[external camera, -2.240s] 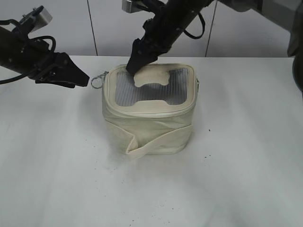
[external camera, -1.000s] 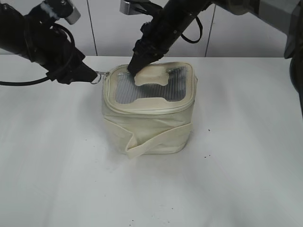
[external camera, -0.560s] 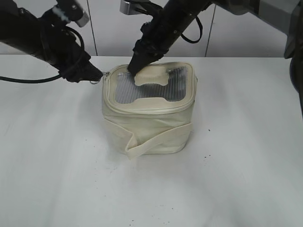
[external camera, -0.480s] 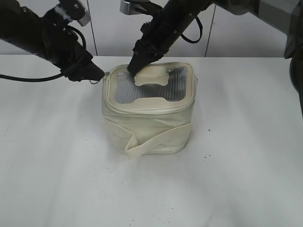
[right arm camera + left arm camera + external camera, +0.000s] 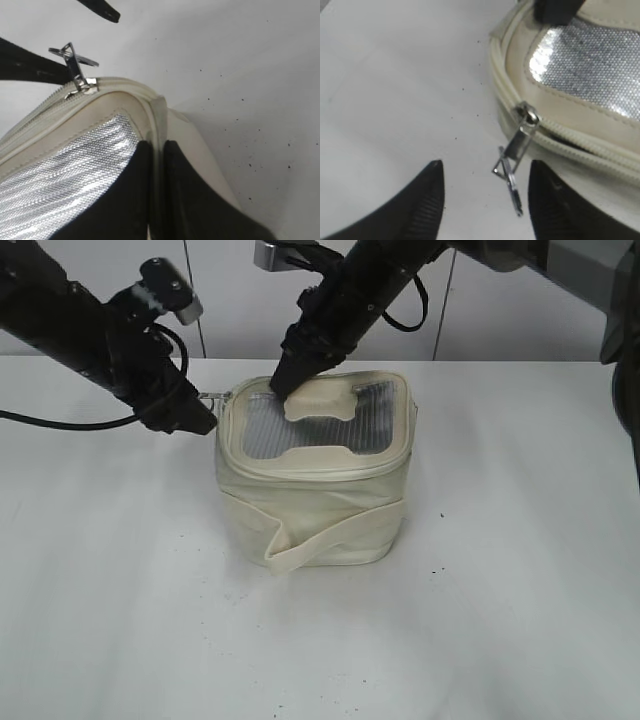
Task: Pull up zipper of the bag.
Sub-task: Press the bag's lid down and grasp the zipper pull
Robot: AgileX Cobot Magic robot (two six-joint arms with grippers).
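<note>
A small boxy cream bag [image 5: 318,480] sits upright at the centre of a white worktop [image 5: 480,620], its top showing grey ribbed panels around a cream patch. A wide strap band [image 5: 330,535] wraps its front lower side. The cream zipper [image 5: 580,142] runs round the top rim. In the left wrist view a silver zipper pull [image 5: 516,150] hangs from the slider at the bag's upper left corner, ending in a ring seen edge-on.

The left end effector [image 5: 485,197] is open, its two black fingers spread to either side of the pull, which hangs between them; contact cannot be made out. In the exterior view this arm reaches in from the upper left of the frame, slanting down so its tip [image 5: 195,420] sits just beside the bag's top left corner.

The right end effector [image 5: 157,195] is pinched closed on the bag's top rim at the rear edge. Its arm descends steeply from the upper centre of the exterior frame, with the tip [image 5: 285,380] on the far left part of the bag's top.
</note>
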